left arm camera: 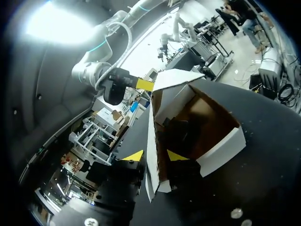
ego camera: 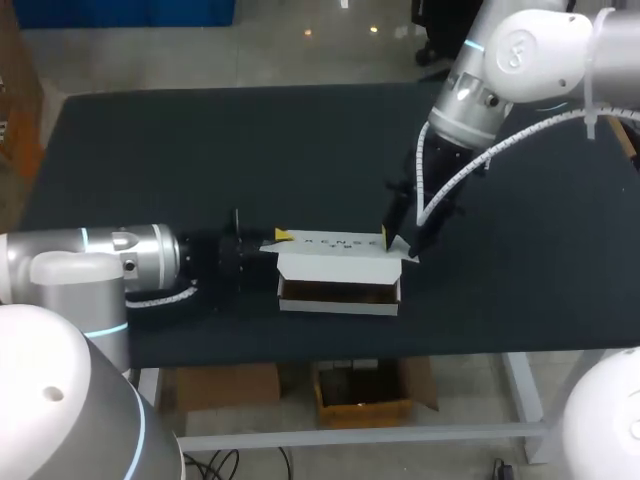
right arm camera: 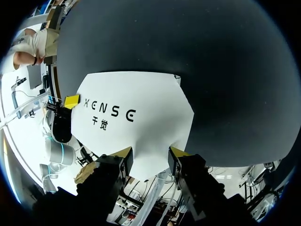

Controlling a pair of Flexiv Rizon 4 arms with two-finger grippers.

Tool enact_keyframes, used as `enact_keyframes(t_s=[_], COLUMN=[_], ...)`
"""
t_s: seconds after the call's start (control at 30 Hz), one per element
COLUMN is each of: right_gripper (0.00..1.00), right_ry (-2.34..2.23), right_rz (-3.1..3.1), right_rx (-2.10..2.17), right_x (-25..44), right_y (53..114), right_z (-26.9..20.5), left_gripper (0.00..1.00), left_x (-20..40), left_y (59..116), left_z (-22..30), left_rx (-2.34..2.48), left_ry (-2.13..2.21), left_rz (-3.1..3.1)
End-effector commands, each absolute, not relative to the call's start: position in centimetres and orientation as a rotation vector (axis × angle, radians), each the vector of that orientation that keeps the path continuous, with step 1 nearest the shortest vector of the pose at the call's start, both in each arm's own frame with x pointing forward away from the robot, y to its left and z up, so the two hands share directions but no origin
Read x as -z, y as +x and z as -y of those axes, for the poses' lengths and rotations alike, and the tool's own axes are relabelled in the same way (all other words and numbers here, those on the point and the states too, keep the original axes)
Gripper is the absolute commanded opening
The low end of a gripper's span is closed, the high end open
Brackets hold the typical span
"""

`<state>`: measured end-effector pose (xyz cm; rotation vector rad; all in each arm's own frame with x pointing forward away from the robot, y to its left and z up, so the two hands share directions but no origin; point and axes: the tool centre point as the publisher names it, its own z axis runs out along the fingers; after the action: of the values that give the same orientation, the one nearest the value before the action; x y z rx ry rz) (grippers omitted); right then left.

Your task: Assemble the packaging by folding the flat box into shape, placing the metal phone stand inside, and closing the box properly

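Observation:
The white box [ego camera: 340, 270] lies mid-table with its open brown inside facing the front edge and its printed lid [right arm camera: 131, 108] raised at the back. Something dark [left arm camera: 181, 134] sits inside; its shape is unclear. My left gripper [left arm camera: 155, 155] is at the box's left end [ego camera: 283, 240], fingers apart astride the raised lid, one tip outside and one inside. My right gripper [right arm camera: 151, 153] is at the right end [ego camera: 400, 245], where the lid's end flap [right arm camera: 150, 165] fills the gap between both fingers. Its yellow tip [left arm camera: 145, 84] shows past the box's far end.
The black table [ego camera: 200, 150] stretches bare behind and to both sides of the box. Its front edge [ego camera: 350, 348] runs a short way in front of the box's open side. My left arm [ego camera: 130, 260] lies low along the table at the left.

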<state>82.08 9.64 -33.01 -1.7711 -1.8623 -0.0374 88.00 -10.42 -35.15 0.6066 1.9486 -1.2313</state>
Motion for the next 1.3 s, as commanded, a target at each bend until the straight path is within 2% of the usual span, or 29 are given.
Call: enact_keyframes(t_s=[0.03,0.1,0.4,0.63,0.67,0.7,0.73,0.83,0.87,0.9,1.07,1.13,1.2,1.3], right_gripper=[0.46,0.46,0.46,0.47,0.47,0.47,0.47,0.47,0.47,0.47,0.47,0.47,0.48,0.48], right_ry=[-1.767,-1.765,-1.756,-1.750,-1.749,-1.749,-1.748,-1.746,-1.744,-1.744,-1.749,-1.751,-1.753,-1.755], right_rz=[1.866,1.870,1.887,1.898,1.898,1.902,1.903,1.907,1.907,1.908,1.914,1.916,1.917,1.920], right_rx=[0.037,0.037,0.040,0.044,0.045,0.048,0.050,0.051,0.051,0.052,0.054,0.055,0.056,0.059], right_x=[33.1,33.2,33.5,33.7,33.7,33.8,33.8,34.1,34.1,34.2,34.3,34.3,34.2,34.2], right_y=[82.1,82.1,82.1,81.9,81.9,81.8,81.8,81.7,81.7,81.7,81.6,81.5,81.5,81.5], right_z=[-9.8,-9.9,-10.1,-10.1,-10.1,-10.1,-10.1,-10.3,-10.3,-10.3,-10.3,-10.3,-10.3,-10.3], left_gripper=[0.40,0.44,0.44,0.48,0.54,0.66,0.71,0.71,0.93,1.00,1.00,1.00,1.00,1.00], left_x=[35.0,34.7,33.1,32.2,32.0,31.7,31.3,30.2,29.8,29.4,27.8,27.5,27.3,27.3], left_y=[87.6,87.4,86.1,84.9,84.7,84.7,84.5,84.4,84.5,84.6,86.0,86.4,87.0,87.0], left_z=[10.0,9.7,7.0,4.3,3.9,3.6,3.3,2.7,2.7,2.6,3.3,3.3,3.3,3.3], left_rx=[1.229,1.227,1.192,1.104,1.093,1.090,1.099,1.080,1.046,1.049,0.970,0.876,0.579,0.579], left_ry=[0.597,0.591,0.544,0.500,0.483,0.469,0.457,0.394,0.354,0.325,-0.055,-0.114,-0.215,-0.215], left_rz=[-1.938,-1.934,-1.913,-2.004,-2.032,-2.041,-2.066,-2.154,-2.194,-2.239,-2.536,-2.575,-2.451,-2.451])
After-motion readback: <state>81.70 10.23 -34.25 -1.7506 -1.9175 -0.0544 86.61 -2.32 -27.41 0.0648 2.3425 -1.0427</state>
